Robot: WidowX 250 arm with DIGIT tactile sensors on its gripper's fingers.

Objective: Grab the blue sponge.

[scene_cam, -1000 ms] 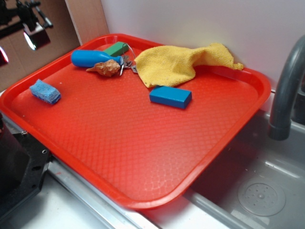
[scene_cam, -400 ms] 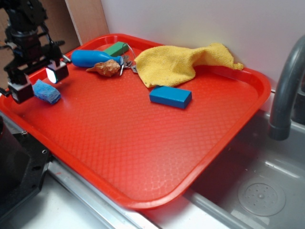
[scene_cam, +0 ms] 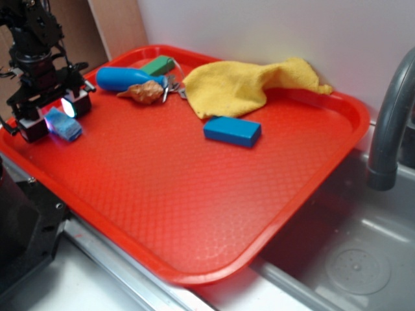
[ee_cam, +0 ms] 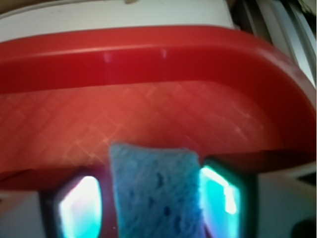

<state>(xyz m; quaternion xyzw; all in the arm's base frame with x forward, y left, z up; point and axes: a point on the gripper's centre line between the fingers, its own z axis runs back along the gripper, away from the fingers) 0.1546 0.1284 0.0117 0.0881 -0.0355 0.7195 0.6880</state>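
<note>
Having dropped lower than a moment ago, the black gripper point(scene_cam: 50, 115) now straddles the small light-blue porous sponge point(scene_cam: 63, 124) at the red plastic tray's point(scene_cam: 194, 194) left edge, fingers point(ee_cam: 225, 198) apart on either side, ready to close.

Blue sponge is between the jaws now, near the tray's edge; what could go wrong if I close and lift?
1. The sponge is soft, so the gripper may squash it and hold only weakly.
2. In the wrist view the sponge looks slightly skewed between the jaws, so it may twist on closing.
3. The tray rim is close by; the gripper could clip it.
</note>
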